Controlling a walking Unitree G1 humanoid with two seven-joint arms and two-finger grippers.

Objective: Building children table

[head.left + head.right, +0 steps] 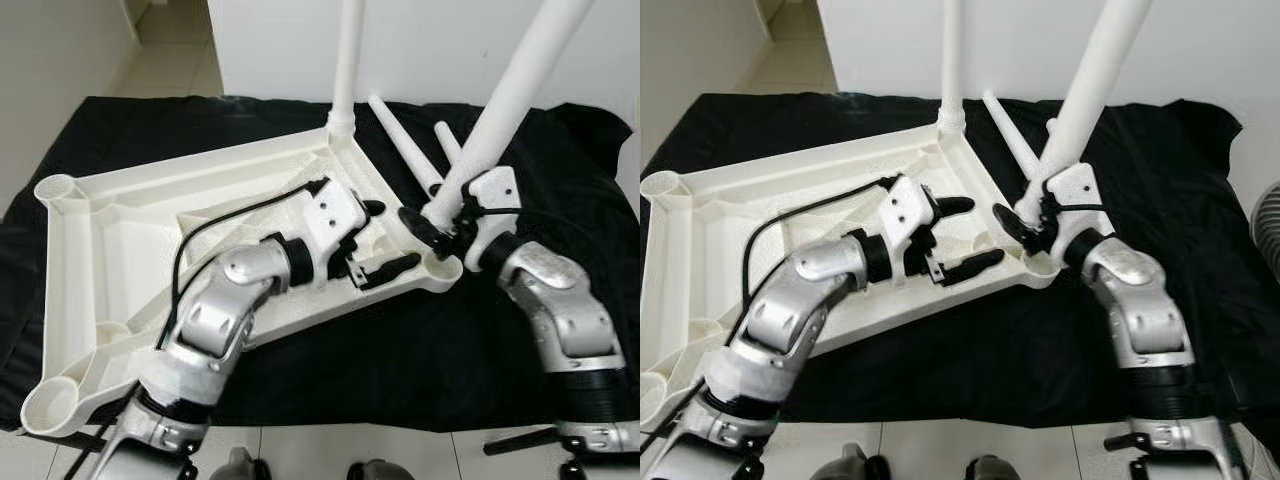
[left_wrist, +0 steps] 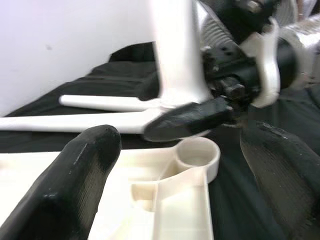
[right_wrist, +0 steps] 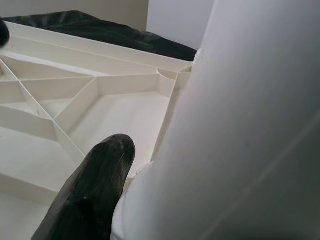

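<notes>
Now right end effector [image 1: 440,222] gripping table leg [image 1: 510,95]

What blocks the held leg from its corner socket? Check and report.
Nothing visible does. The right gripper holds the white leg with its foot just above the open corner socket of the upturned tabletop; the left gripper rests beside it, not over it.
</notes>
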